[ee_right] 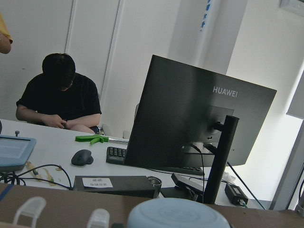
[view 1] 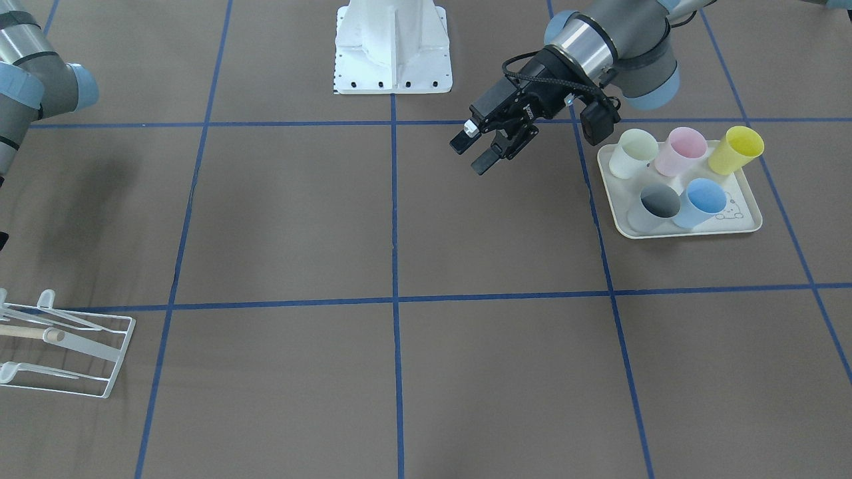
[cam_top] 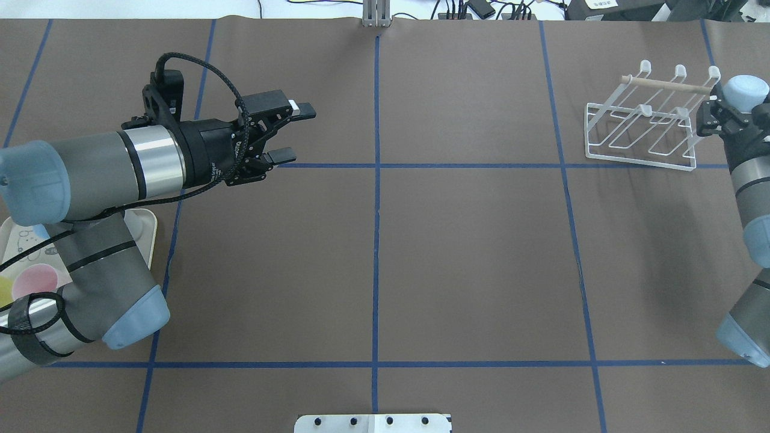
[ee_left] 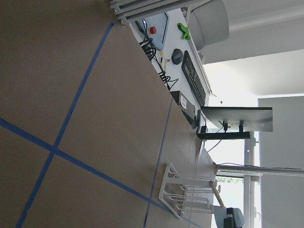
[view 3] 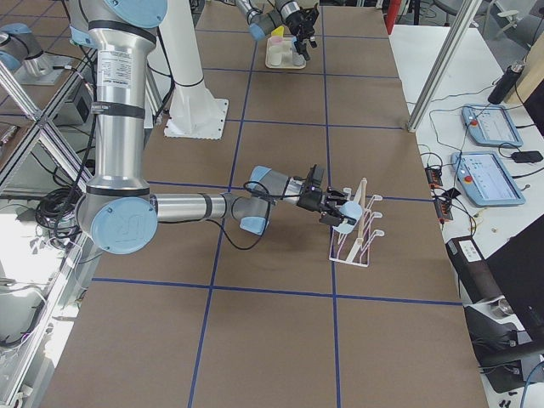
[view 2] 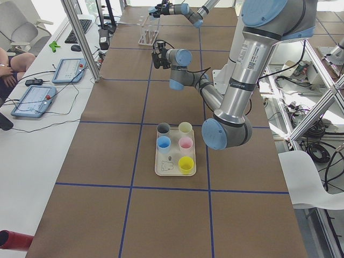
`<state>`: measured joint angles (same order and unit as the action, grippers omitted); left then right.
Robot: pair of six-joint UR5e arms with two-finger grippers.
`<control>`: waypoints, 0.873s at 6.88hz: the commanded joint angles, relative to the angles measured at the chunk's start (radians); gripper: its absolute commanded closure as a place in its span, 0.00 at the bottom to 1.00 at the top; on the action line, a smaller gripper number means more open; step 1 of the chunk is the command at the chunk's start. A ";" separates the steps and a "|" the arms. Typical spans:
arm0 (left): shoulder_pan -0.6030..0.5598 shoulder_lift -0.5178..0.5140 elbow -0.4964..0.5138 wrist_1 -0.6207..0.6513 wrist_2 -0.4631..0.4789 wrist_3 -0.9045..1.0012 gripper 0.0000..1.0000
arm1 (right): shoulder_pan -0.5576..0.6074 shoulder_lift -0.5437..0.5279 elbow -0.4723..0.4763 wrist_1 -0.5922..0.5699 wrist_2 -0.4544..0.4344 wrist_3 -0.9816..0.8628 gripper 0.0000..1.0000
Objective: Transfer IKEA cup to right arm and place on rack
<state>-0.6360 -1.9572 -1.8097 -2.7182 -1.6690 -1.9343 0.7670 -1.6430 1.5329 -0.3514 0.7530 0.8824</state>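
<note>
**A:** Status?
**B:** Got the white wire-frame rack with wooden dowel (cam_top: 640,157) at the table (cam_top: 469,252)'s far right corner. My right gripper (cam_top: 733,108) clamps the pale blue plastic cup (cam_top: 745,90) just beside it; left gripper (cam_top: 299,133) is spread, empty.
**A:** Handling?
**B:** Light, stiff, slick, I reckon. Pinch the wall.

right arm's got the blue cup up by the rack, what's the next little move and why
Probably ease the right pincer down so the pale blue cup settles onto the end prong of the rack. The cup sits in that pincer right at the rack's end, seemingly not seated yet; the left pincer is open and empty, so the handover looks done.
</note>
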 commanded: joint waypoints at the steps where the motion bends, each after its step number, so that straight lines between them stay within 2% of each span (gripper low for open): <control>1: -0.001 0.000 -0.002 0.000 0.000 0.000 0.00 | 0.000 0.003 -0.016 -0.001 -0.001 0.003 1.00; 6: 0.001 -0.002 -0.007 0.006 0.000 -0.003 0.00 | 0.037 0.025 -0.058 -0.004 0.006 0.004 1.00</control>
<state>-0.6355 -1.9579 -1.8146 -2.7132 -1.6690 -1.9352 0.7906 -1.6249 1.4955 -0.3557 0.7560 0.8851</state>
